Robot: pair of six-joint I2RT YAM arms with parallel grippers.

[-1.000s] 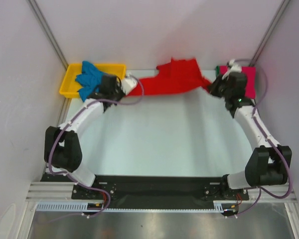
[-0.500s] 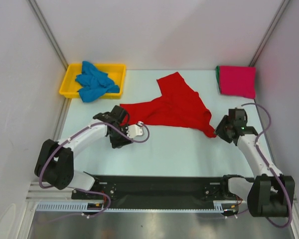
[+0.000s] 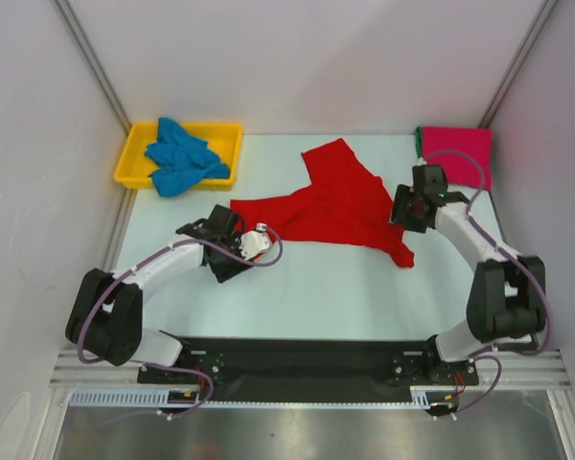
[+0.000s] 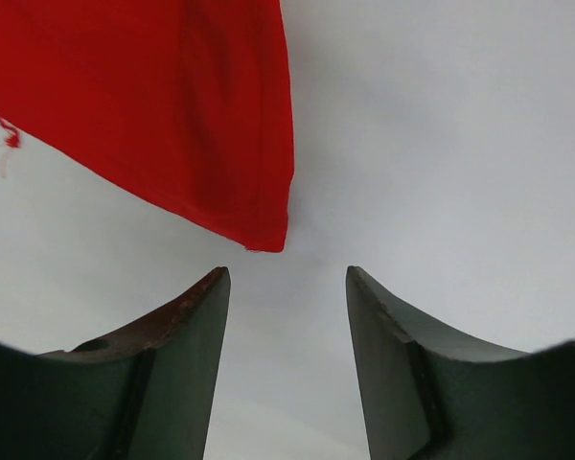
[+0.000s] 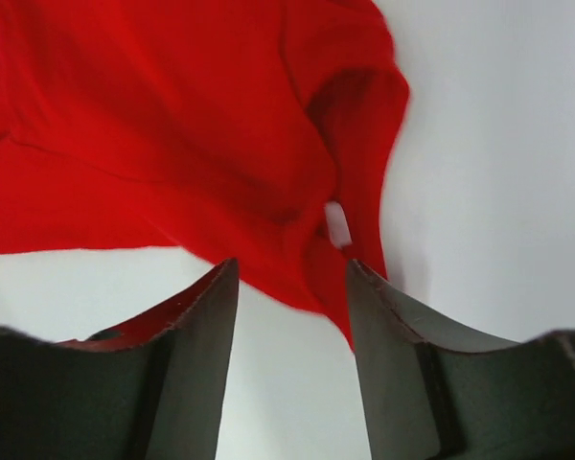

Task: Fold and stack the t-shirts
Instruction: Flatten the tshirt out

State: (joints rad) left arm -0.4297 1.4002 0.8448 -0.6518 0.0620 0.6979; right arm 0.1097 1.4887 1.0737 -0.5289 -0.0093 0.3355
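A bright red t-shirt (image 3: 337,204) lies loosely spread and rumpled at the table's middle. My left gripper (image 3: 228,222) is open just short of the shirt's left corner (image 4: 268,235), with only bare table between its fingers (image 4: 196,326). My right gripper (image 3: 402,213) is open low over the shirt's right edge (image 5: 316,278), where a small white label shows; it grips nothing. A blue t-shirt (image 3: 182,158) lies bunched in the yellow tray (image 3: 129,168). A folded magenta-pink t-shirt (image 3: 457,155) rests at the back right, with a green edge (image 3: 419,144) showing beside it.
The yellow tray stands at the back left corner by the left wall. Metal frame posts (image 3: 91,57) rise at both back corners. The arm bases sit on a black rail (image 3: 307,359) at the near edge.
Both grippers held the red shirt stretched at the back, then opened and dropped it on the table. The left arm drew nearer; the right arm returned to the shirt's right edge.
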